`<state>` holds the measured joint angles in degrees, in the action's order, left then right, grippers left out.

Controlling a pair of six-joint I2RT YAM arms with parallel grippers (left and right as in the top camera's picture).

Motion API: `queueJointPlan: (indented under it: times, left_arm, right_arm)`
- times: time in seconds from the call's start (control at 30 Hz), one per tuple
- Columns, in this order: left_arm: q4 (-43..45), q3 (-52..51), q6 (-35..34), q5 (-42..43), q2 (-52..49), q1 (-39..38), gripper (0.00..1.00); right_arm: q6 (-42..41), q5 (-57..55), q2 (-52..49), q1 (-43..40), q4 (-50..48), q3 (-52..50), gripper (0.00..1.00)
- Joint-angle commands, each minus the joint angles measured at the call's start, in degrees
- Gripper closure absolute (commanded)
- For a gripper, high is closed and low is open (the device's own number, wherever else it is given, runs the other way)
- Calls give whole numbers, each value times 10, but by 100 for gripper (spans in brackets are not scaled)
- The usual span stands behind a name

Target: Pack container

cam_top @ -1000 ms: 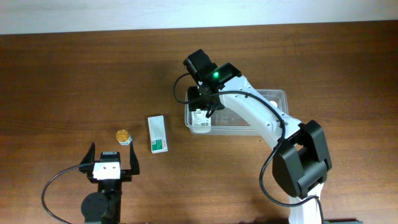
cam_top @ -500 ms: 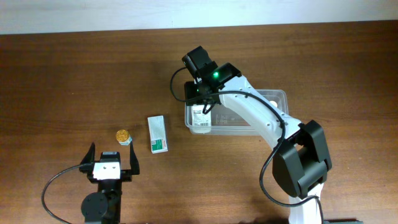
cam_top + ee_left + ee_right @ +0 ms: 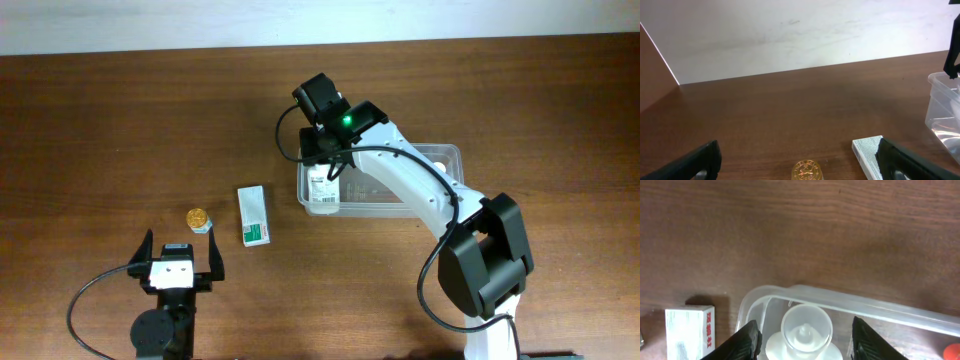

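Observation:
The clear plastic container (image 3: 400, 185) sits right of the table's middle. A white bottle with a clear cap (image 3: 322, 190) stands inside its left end. My right gripper (image 3: 323, 166) hovers over that bottle. In the right wrist view the gripper (image 3: 807, 342) is open, its fingers either side of the bottle (image 3: 806, 327) and not touching it, above the container's rim (image 3: 875, 308). A white and green box (image 3: 253, 215) and a small gold-capped bottle (image 3: 199, 218) lie on the table left of the container. My left gripper (image 3: 180, 262) is open and empty near the front edge.
In the left wrist view the gold cap (image 3: 807, 171) lies between the open fingers' line, the box (image 3: 866, 151) to its right and the container's corner (image 3: 942, 100) at far right. A red item (image 3: 953, 350) shows in the container.
My right gripper has drawn up and slightly back from the white bottle, which stays in the container's left end. The left arm has not moved.

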<state>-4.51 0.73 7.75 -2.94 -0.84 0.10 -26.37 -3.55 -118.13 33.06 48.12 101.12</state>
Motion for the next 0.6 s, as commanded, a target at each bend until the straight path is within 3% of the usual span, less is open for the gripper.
queueJointPlan:
  times: [0.0,0.57]
  left_arm:
    - [-1,-2,7,6,4,2,1]
    - [-1,-2,7,6,4,2,1]
  right_arm:
    - [4,-17,4,3,-6,-1,48]
    - [4,-30,-16,3,-14,-1,50]
